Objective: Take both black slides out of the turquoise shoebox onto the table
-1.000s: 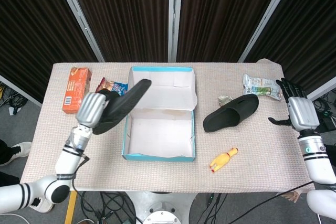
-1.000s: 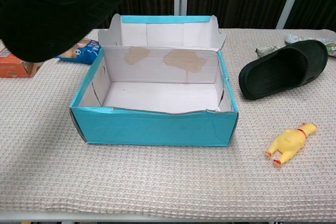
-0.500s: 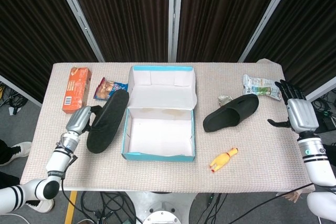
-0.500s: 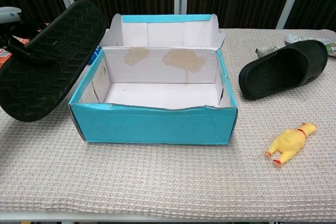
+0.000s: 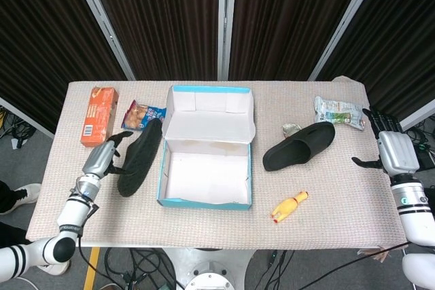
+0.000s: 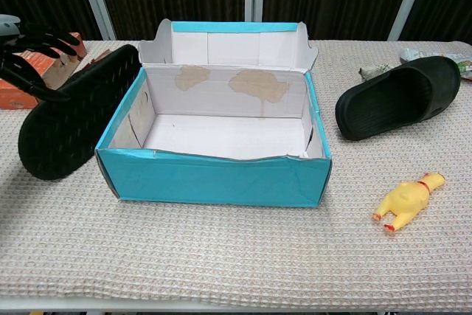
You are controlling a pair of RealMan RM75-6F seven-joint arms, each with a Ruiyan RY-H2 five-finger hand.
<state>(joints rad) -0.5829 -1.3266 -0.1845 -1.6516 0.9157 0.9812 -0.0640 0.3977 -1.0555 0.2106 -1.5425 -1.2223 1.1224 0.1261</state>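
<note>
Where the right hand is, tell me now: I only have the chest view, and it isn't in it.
Observer: The right hand hangs at the table's right edge, fingers spread, holding nothing.
Operator: Tell me what the left slide is hiding behind it.
Observer: A snack bag, lying between the orange carton and the shoebox.
Operator: Report what lies near the right slide on the hand's side.
Observer: A green-and-white packet, just behind the slide's far end and apart from the hand. Your view catches only its corner.
</note>
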